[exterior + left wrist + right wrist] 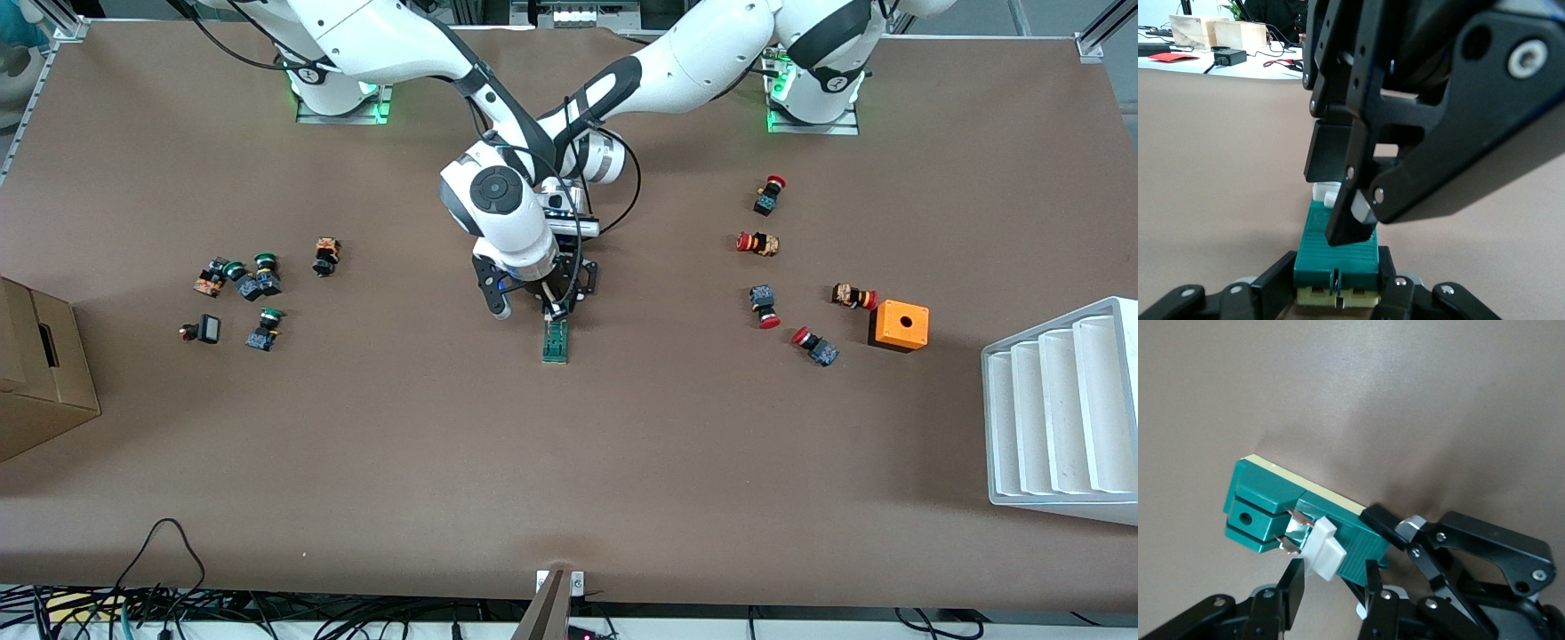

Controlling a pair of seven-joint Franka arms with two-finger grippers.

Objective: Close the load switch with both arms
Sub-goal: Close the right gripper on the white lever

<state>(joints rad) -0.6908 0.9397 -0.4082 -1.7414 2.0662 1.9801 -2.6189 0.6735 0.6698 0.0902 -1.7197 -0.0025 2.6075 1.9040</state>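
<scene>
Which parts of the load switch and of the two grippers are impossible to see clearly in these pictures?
- Front view: the end of the load switch toward the arms is hidden under the right gripper; the left gripper is covered by the arms.
- Left wrist view: the white sliding piece is mostly hidden by the right gripper.
- Right wrist view: the switch's underside faces away, and the left gripper is partly cut off by the picture's edge.

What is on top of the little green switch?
A white sliding piece sits on the load switch. The right end effector straddles that piece, while the left end effector clamps the switch's end. Under the switch only brown table shows.
</scene>
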